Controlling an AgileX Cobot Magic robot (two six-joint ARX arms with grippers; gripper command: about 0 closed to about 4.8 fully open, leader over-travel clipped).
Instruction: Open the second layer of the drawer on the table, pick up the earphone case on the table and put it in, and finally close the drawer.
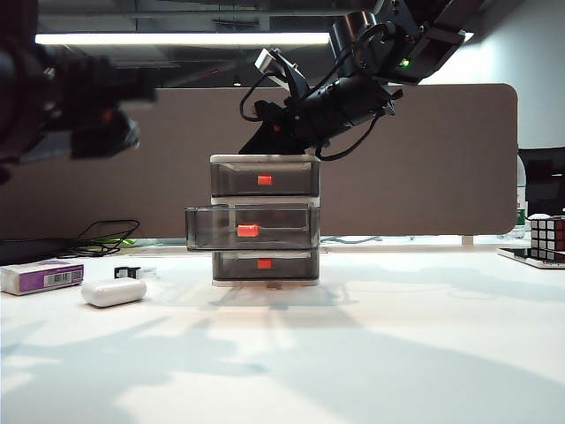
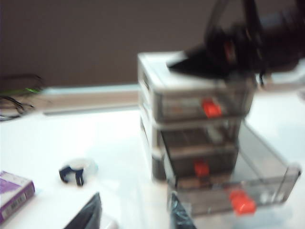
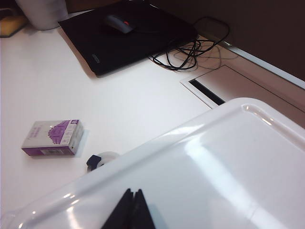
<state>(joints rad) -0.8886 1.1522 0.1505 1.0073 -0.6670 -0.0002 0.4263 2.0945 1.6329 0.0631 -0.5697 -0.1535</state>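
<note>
The drawer stands mid-table. Its second layer is pulled out toward the camera, and the red tab shows on its front. The white earphone case lies on the table left of the unit. My left gripper is open and empty, up off the table, looking down at the pulled-out drawer. In the exterior view that arm is a dark blur at the upper left. My right gripper is shut, with its tips on the unit's white top. From outside it slants down onto the top.
A white-and-purple box and a small black clip lie near the case. A Rubik's cube sits at the far right. Cables trail at the back left. A black pad with a mouse lies farther back. A grey partition closes the rear.
</note>
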